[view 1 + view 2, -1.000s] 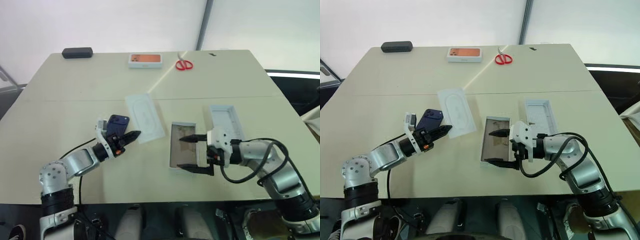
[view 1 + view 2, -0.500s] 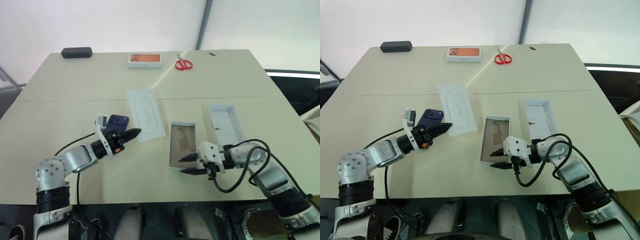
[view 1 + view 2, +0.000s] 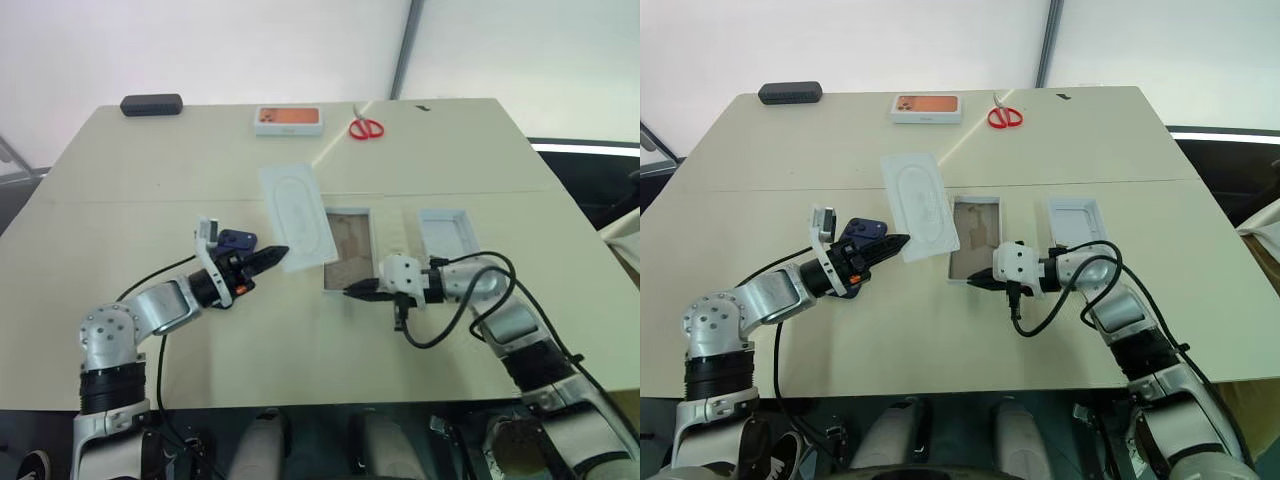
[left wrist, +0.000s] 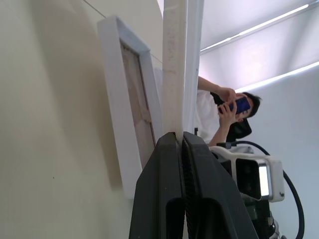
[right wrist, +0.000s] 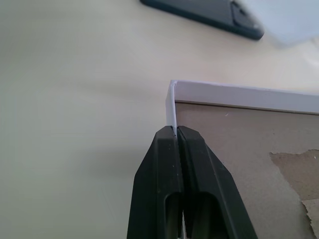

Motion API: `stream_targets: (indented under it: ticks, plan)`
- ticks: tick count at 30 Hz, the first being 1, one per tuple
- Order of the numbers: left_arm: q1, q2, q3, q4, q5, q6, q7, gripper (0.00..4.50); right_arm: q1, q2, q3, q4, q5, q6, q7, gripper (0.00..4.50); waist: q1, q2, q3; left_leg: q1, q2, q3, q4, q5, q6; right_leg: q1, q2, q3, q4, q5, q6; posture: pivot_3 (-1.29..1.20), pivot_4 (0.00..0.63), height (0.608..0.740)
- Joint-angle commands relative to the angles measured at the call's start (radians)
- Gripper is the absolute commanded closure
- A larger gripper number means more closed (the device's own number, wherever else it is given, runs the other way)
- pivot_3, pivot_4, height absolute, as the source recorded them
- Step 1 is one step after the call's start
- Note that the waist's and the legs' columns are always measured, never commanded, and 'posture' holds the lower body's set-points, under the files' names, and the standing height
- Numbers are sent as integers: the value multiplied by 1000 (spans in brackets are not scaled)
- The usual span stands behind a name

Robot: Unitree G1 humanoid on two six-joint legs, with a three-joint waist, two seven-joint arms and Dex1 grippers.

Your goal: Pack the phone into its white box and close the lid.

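White box point(image 3: 974, 236) with grey-brown floor; navy phone point(image 3: 862, 231); red scissors point(image 3: 1005, 117).

Beige table point(image 3: 200, 170) with scissors point(image 3: 368, 129), lid point(image 3: 447, 236)

Two head views down over the table point(image 3: 200, 400); wrist views close along each gripper.

Insert point(image 3: 300, 213) left of white box point(image 3: 347, 248); lid point(image 3: 446, 238) right.
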Motion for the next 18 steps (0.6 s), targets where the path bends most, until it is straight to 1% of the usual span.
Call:
stream_targets:
  ticks: [1,7,10,14,18]
  plan:
    - [-9,-8,-17,-12,1,-17,-27,4500,-32,5,-9,25,-7,-50,14,4439,2,0,0,0,0,0,0,0,0,0,0,0,0,0,0,0,150,740]
    - [-9,-12,-32,-14,19,-27,-39,4500,-21,-1,-8,26,13,-48,58,4439,1,0,0,-1,0,0,0,0,0,0,-1,0,0,0,0,0,150,740]
    - [-8,-16,-38,-15,26,-33,-45,4500,-18,5,-24,10,26,-25,54,3645,-1,0,0,0,0,0,0,0,0,0,0,0,0,0,0,0,150,740]
    - [-8,-14,-48,-12,47,-35,-64,4500,-11,-14,-55,-20,49,16,45,1626,0,0,0,0,0,0,0,0,-1,0,0,0,0,0,0,0,150,740]
    - [-18,-13,-66,0,79,-34,-94,4500,25,-60,-121,-68,82,64,33,1626,4,0,0,-1,0,-1,0,0,-1,0,-1,0,0,0,0,0,150,740]
